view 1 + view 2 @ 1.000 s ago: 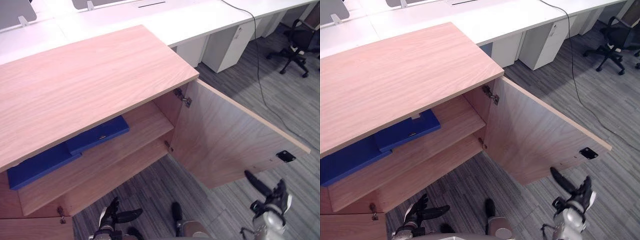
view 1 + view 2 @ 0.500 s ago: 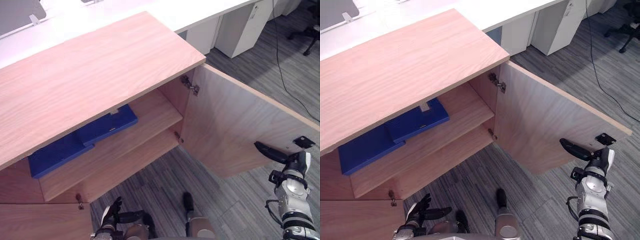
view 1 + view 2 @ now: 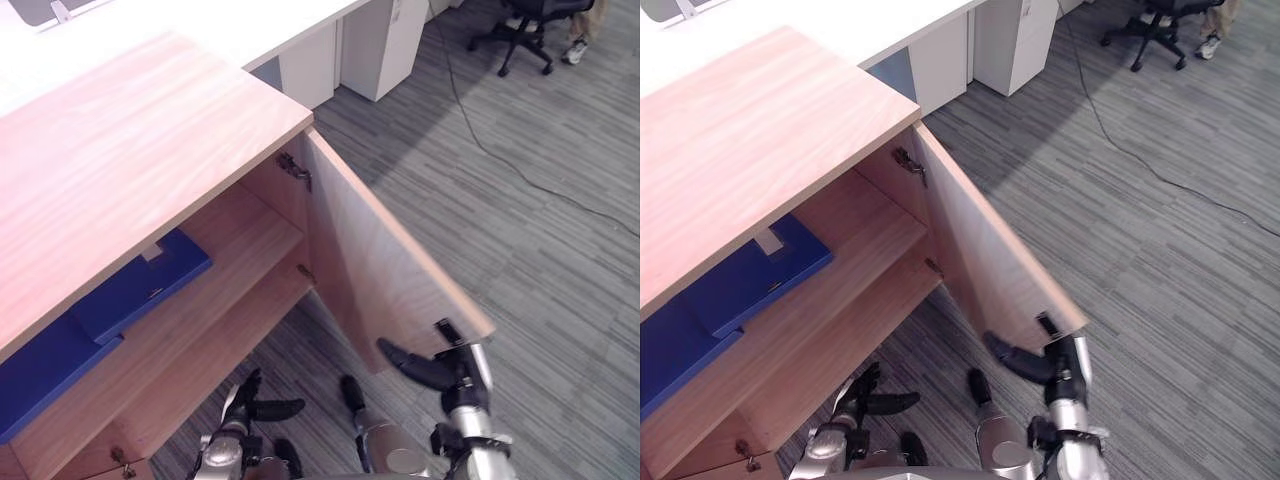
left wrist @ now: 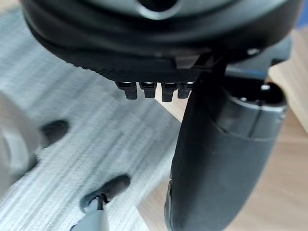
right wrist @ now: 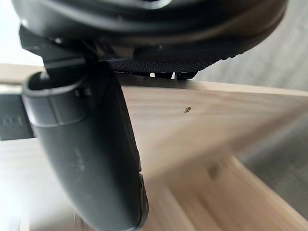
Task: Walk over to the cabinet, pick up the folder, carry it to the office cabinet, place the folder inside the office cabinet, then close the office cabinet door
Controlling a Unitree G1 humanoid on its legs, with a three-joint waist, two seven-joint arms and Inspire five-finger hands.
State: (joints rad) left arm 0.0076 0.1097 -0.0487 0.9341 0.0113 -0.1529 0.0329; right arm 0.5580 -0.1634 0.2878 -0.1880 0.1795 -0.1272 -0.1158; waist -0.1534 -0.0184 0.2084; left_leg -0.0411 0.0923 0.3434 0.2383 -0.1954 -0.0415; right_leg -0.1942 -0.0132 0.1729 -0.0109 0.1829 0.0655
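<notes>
The wooden office cabinet (image 3: 120, 170) stands at my left with its door (image 3: 370, 270) partly open. Two blue folders lie on its upper shelf, one (image 3: 140, 290) overlapping the other (image 3: 40, 370). My right hand (image 3: 455, 368) is at the door's free upper corner, its thumb stretched along the inner face and its fingers straight. In the right wrist view the thumb (image 5: 86, 144) lies against the door's wood (image 5: 202, 115). My left hand (image 3: 243, 400) hangs low in front of the lower shelf, relaxed and holding nothing.
White desks (image 3: 250, 25) and a white pedestal (image 3: 380, 40) stand behind the cabinet. An office chair (image 3: 530, 20) is at the far right. A black cable (image 3: 520, 175) trails over the grey carpet, which lies open to the right of the door.
The door has swung from wide open toward the cabinet, with my right hand following its free edge leftward. The camera has also shifted. The folders stay on the shelf.
</notes>
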